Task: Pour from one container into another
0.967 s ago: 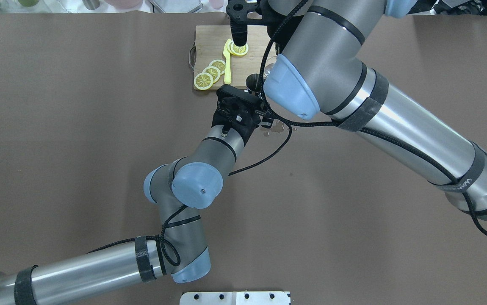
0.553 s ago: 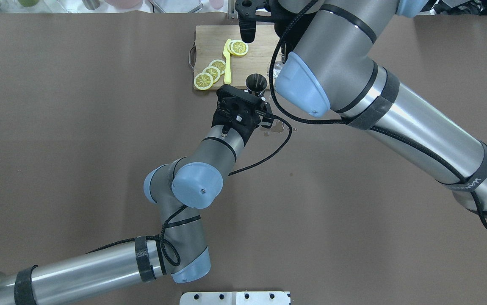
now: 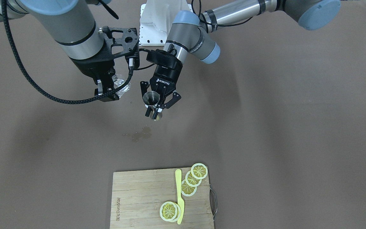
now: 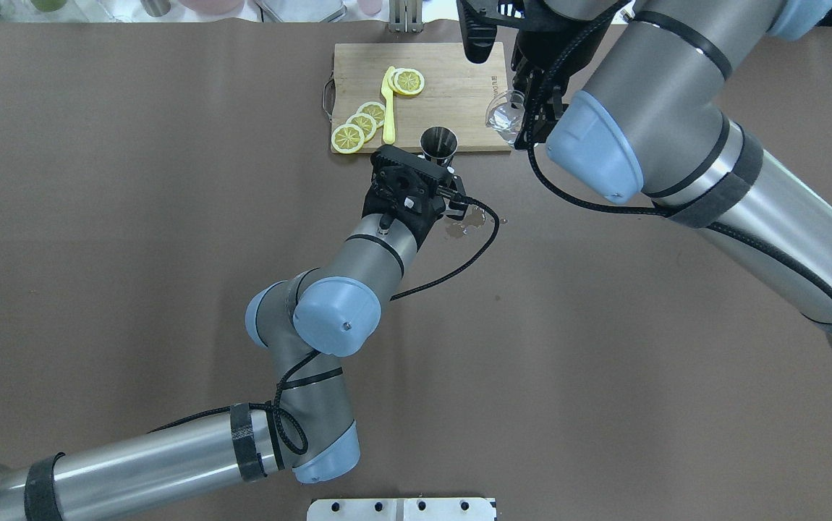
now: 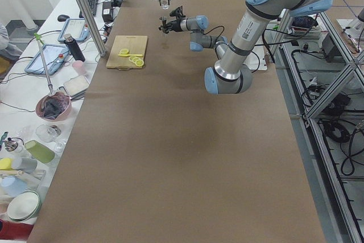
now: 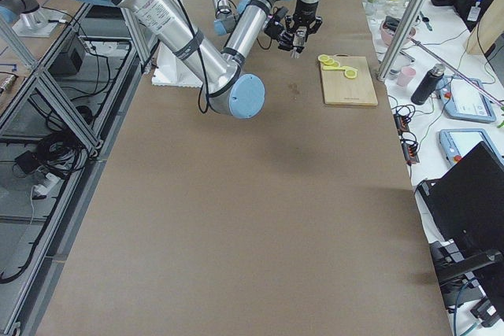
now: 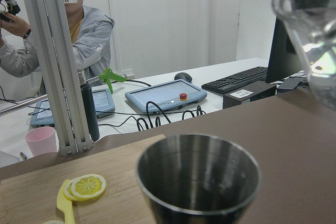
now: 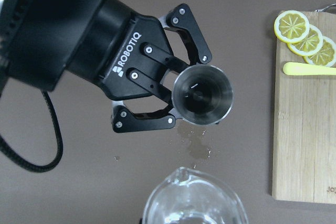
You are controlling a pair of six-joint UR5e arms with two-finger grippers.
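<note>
The steel jigger [image 4: 439, 143] stands upright in the air with my left gripper [image 3: 153, 109] shut on its narrow waist; its open cup [image 8: 202, 95] looks dark inside. The clear glass tumbler [image 4: 506, 116] is held in my right gripper [image 3: 113, 90], which is shut on it. It hangs tilted, higher than the jigger and off to its side, apart from it. From the left wrist the jigger [image 7: 198, 179] fills the foreground and the tumbler [image 7: 310, 24] sits at the upper right. The right wrist view shows the tumbler's rim [image 8: 191, 203] at the bottom edge.
A small wet spill [image 3: 140, 135] marks the brown table under the jigger. A wooden cutting board [image 4: 445, 79] with lemon slices [image 4: 362, 124] and a yellow knife [image 4: 388, 108] lies just beyond both grippers. A metal post stands at the far edge.
My right arm has swung to the right and carried the tumbler away from above the jigger. The left arm and the jigger have stayed in place.
</note>
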